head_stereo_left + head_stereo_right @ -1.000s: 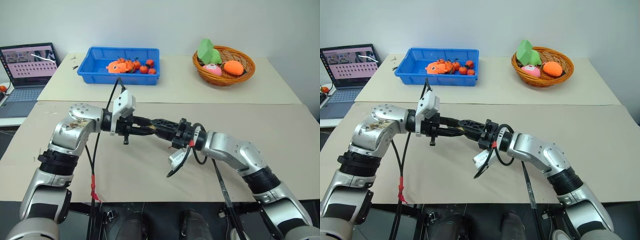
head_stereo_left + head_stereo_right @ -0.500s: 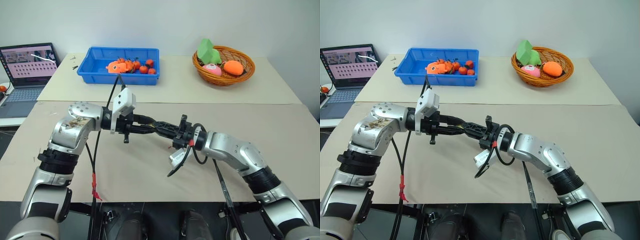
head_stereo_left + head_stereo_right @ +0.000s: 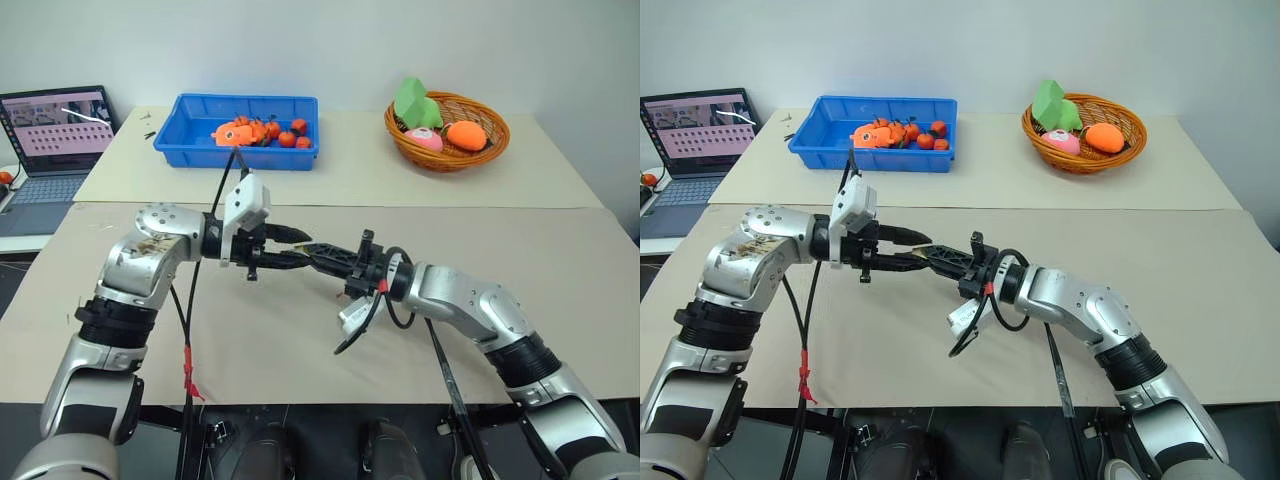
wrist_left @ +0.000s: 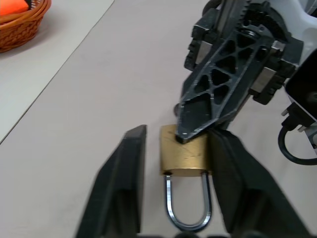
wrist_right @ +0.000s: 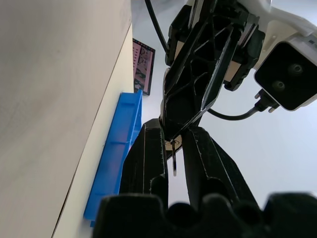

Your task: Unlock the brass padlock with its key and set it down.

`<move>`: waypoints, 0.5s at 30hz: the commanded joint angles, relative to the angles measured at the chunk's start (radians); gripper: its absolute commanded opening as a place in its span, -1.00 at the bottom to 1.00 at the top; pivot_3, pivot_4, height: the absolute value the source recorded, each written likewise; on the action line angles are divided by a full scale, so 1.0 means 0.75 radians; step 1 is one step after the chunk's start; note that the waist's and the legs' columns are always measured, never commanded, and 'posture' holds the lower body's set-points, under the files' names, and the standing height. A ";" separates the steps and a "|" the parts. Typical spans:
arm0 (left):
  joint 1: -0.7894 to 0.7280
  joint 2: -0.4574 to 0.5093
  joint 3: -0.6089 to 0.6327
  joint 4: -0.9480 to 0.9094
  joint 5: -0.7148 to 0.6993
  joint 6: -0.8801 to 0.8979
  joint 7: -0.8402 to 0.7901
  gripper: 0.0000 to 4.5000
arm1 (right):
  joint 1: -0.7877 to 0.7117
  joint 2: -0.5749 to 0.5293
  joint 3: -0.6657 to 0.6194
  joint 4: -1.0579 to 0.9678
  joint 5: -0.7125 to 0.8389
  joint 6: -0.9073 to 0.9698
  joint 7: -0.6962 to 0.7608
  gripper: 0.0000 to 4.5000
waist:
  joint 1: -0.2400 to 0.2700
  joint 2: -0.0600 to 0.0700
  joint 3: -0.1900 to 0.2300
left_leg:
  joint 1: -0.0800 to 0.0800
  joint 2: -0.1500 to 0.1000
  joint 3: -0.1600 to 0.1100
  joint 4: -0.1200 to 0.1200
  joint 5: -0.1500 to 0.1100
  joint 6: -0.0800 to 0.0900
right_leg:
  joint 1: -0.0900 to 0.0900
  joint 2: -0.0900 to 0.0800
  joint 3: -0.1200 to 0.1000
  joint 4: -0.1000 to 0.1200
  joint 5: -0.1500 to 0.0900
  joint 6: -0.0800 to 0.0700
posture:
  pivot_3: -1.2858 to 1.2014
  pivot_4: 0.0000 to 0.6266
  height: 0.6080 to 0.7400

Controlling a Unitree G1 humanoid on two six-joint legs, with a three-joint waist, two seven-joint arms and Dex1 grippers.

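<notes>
Now mid-air over the table (image 3: 560,250): left gripper (image 4: 173,148) spread around the brass padlock (image 4: 184,157), right gripper (image 5: 174,144) pinching its body.

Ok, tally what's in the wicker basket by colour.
green item: 1
pink item: 1
orange item: 1
total in the wicker basket: 3
</notes>
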State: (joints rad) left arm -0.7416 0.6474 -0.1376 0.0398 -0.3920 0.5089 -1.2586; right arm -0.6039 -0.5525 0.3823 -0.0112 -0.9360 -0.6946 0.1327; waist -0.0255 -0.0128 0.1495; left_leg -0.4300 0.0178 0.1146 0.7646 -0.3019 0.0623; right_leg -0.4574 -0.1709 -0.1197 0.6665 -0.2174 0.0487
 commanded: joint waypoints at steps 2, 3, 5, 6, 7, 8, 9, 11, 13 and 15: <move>-0.033 -0.014 -0.002 -0.001 0.007 -0.010 0.007 0.82 | -0.028 0.011 -0.031 -0.060 0.034 0.004 -0.025 -0.96 | 0.001 0.000 0.000 | 0.000 0.000 0.000 0.000 0.000 0.000 | 0.000 0.000 0.000 0.000 0.000 0.000 | 0.03 -0.52 0.15; -0.035 -0.017 0.000 -0.001 0.004 -0.008 0.007 0.82 | -0.027 0.013 -0.032 -0.060 0.035 0.006 -0.025 -0.96 | 0.001 0.000 0.000 | 0.000 0.000 0.000 0.000 0.000 0.000 | 0.000 0.000 0.000 0.000 0.000 0.000 | 0.03 -0.52 0.15; -0.036 -0.019 0.005 -0.003 -0.001 -0.004 0.005 0.82 | -0.025 0.015 -0.033 -0.061 0.034 0.009 -0.026 -0.96 | 0.000 0.000 0.000 | 0.000 0.000 0.000 0.000 0.000 0.000 | 0.000 0.000 0.000 0.000 0.000 0.000 | 0.03 -0.52 0.15; -0.035 -0.019 0.006 -0.005 -0.003 -0.003 0.004 0.82 | -0.023 0.016 -0.034 -0.060 0.034 0.012 -0.027 -0.96 | 0.000 0.000 0.000 | 0.000 0.000 0.000 0.000 0.000 0.000 | 0.000 0.000 0.000 0.000 0.000 0.000 | 0.03 -0.52 0.15; -0.035 -0.019 0.007 -0.006 -0.004 -0.002 0.004 0.82 | -0.023 0.015 -0.034 -0.059 0.033 0.013 -0.028 -0.96 | -0.001 0.000 0.000 | 0.000 0.000 0.000 0.000 0.000 0.000 | 0.000 0.000 0.000 0.000 0.000 0.000 | 0.03 -0.52 0.15; -0.034 -0.018 0.007 -0.006 -0.004 -0.002 0.002 0.82 | -0.022 0.015 -0.034 -0.058 0.031 0.013 -0.029 -0.96 | -0.002 0.000 0.000 | 0.000 0.000 0.000 0.000 0.000 0.000 | 0.000 0.000 0.000 0.000 0.000 0.000 | 0.03 -0.52 0.15; -0.035 -0.017 0.008 -0.007 -0.005 -0.001 0.001 0.82 | -0.022 0.013 -0.033 -0.055 0.029 0.013 -0.031 -0.96 | -0.003 0.000 0.000 | 0.000 0.000 0.000 0.000 0.000 0.000 | 0.000 0.000 0.000 0.000 0.000 0.000 | 0.03 -0.52 0.15; -0.037 -0.016 0.010 -0.007 -0.008 0.002 0.000 0.82 | -0.021 0.012 -0.033 -0.052 0.029 0.013 -0.032 -0.96 | -0.003 0.000 0.000 | 0.000 0.000 0.000 0.000 0.000 0.000 | 0.000 0.000 0.000 0.000 0.000 0.000 | 0.03 -0.52 0.15; -0.039 -0.015 0.011 -0.008 -0.010 0.005 -0.001 0.82 | -0.019 0.012 -0.032 -0.053 0.027 0.014 -0.032 -0.96 | -0.004 0.000 0.000 | 0.000 0.000 0.000 0.000 0.000 0.000 | 0.000 0.000 0.000 0.000 0.000 0.000 | 0.03 -0.52 0.15; -0.039 -0.015 0.013 -0.007 -0.011 0.006 -0.001 0.82 | -0.016 0.011 -0.031 -0.052 0.024 0.014 -0.034 -0.96 | -0.005 0.000 0.000 | 0.000 0.000 0.000 0.000 0.000 0.000 | 0.000 0.000 0.000 0.000 0.000 0.000 | 0.03 -0.52 0.15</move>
State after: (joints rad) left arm -0.7431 0.6327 -0.1427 0.0464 -0.3909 0.5087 -1.2592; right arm -0.6042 -0.5470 0.3812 -0.0115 -0.9363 -0.6880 0.1284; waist -0.0295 -0.0128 0.1495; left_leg -0.4301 0.0178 0.1145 0.7646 -0.3019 0.0623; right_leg -0.4574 -0.1709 -0.1197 0.6665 -0.2173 0.0485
